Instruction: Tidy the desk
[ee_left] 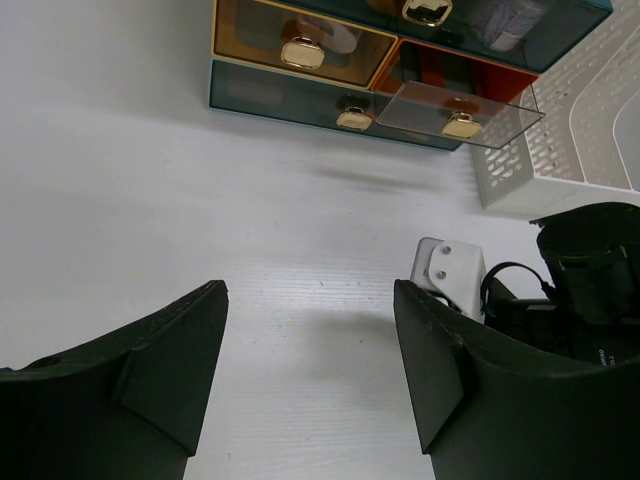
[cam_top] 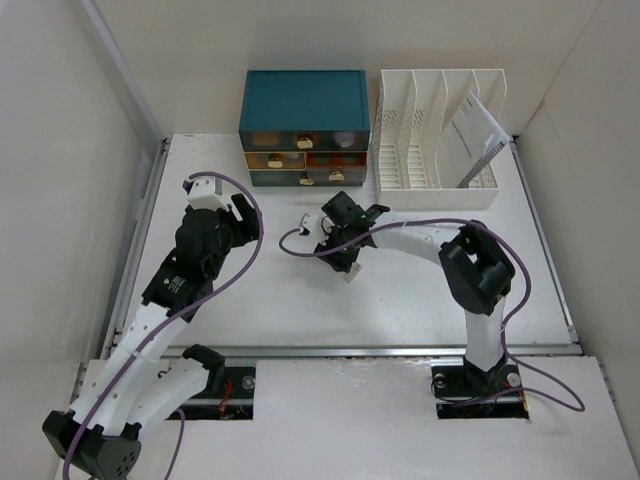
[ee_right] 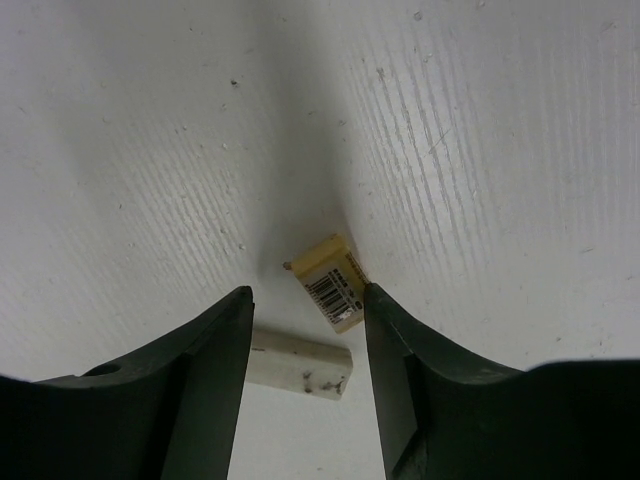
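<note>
The white desk (cam_top: 250, 300) holds a small white eraser (ee_right: 300, 365) and a yellow sleeve with a barcode (ee_right: 330, 282), lying side by side. My right gripper (ee_right: 308, 292) is open, tips down at the desk, with both pieces between its fingers. The yellow sleeve touches the right-hand finger (ee_right: 400, 350). From above, the right gripper (cam_top: 345, 260) is mid-desk, in front of the drawer box, with the eraser (cam_top: 352, 273) just below it. My left gripper (cam_top: 243, 212) is open and empty above bare desk (ee_left: 150, 180), to the left.
A teal drawer box (cam_top: 303, 100) stands at the back centre, its red drawer (ee_left: 460, 110) pulled out. A white slotted file rack (cam_top: 435, 140) with a paper sheet (cam_top: 475, 140) stands at the back right. A metal rail (cam_top: 330, 351) runs along the near edge.
</note>
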`<move>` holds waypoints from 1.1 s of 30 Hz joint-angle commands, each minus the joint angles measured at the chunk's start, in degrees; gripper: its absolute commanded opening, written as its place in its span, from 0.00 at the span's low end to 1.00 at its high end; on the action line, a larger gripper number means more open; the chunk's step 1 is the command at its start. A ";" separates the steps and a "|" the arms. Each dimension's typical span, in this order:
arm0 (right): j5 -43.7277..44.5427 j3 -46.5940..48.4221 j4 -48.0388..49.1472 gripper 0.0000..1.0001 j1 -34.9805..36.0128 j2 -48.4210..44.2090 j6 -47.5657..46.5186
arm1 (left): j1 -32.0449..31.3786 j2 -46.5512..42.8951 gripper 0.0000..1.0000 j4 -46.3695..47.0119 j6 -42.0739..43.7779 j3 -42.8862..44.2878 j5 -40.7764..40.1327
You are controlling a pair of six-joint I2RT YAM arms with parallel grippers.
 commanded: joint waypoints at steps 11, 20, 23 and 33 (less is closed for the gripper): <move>-0.54 2.83 -1.52 0.54 -0.48 3.24 -2.67 | 0.08 -0.65 0.65 1.81 0.78 -0.39 0.16; 1.48 3.36 0.41 0.22 -0.48 2.63 -1.44 | 0.08 -0.65 0.65 1.81 0.78 -0.39 0.68; 2.09 3.36 0.41 0.12 -0.48 2.10 -0.92 | 0.08 -0.65 0.65 1.81 0.78 -0.39 0.69; 12.99 13.16 4.81 0.08 -3.80 -5.02 -0.30 | 0.08 -0.65 0.65 1.81 0.78 -0.39 0.69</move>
